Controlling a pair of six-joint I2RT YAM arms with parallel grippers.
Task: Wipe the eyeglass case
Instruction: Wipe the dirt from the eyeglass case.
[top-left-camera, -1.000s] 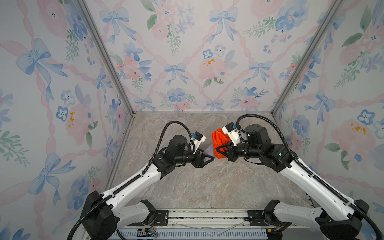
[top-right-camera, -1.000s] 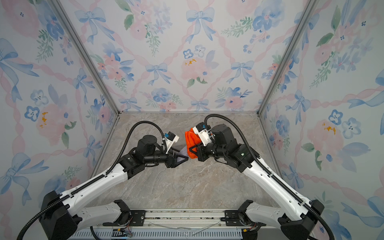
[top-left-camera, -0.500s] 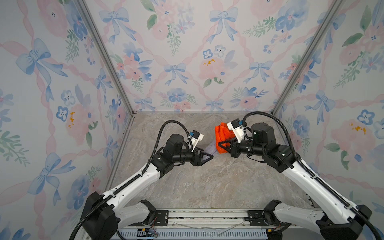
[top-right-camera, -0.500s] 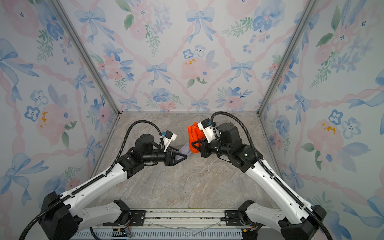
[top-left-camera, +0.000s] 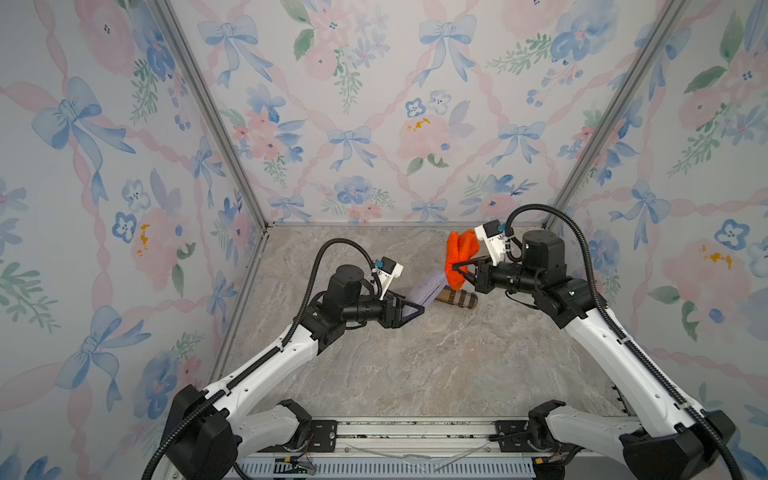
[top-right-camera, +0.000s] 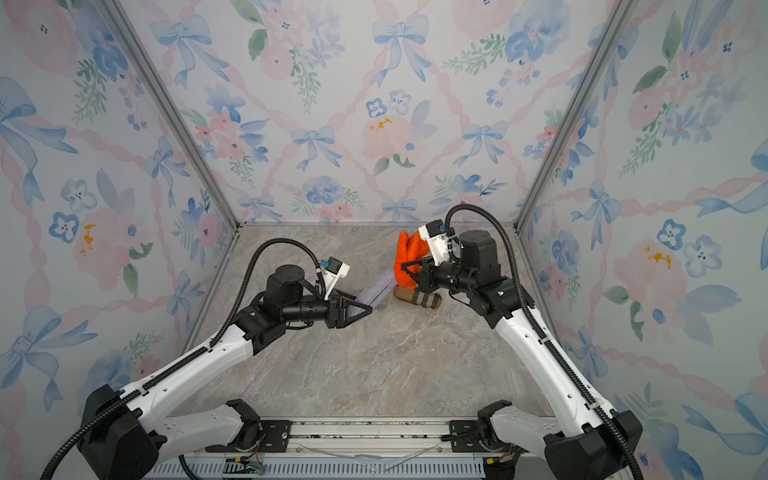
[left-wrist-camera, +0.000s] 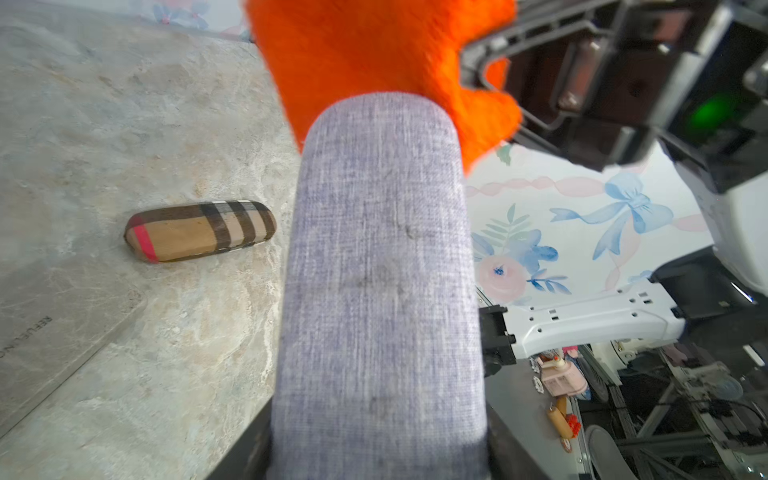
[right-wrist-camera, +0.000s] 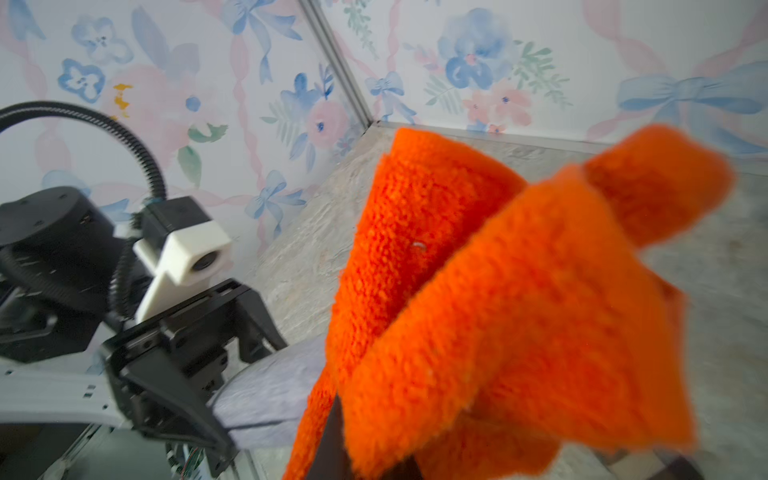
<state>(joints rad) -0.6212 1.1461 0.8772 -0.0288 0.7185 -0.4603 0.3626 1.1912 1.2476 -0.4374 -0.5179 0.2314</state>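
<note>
Grey fabric eyeglass case (top-left-camera: 426, 286) sits clamped in the left hand (top-left-camera: 417, 311), raised off the desk (top-left-camera: 415, 374) so the right hand (top-left-camera: 456, 268), pinching an orange cloth (top-left-camera: 459, 251), can rub its 1 o'clock end.

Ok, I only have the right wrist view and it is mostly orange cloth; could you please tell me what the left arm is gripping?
Observer: The left tool is shut on one end of a long grey fabric eyeglass case, held up off the table.
Operator: Thank you. Is anything lying on the table itself?
Observer: Yes, a plaid case lies flat on the marble table, roughly beneath the raised right tool.
Operator: And is my cloth on the grey case?
Observer: The orange cloth, pinched in the right tool, meets the grey case's free end; actual contact I cannot confirm.
</note>
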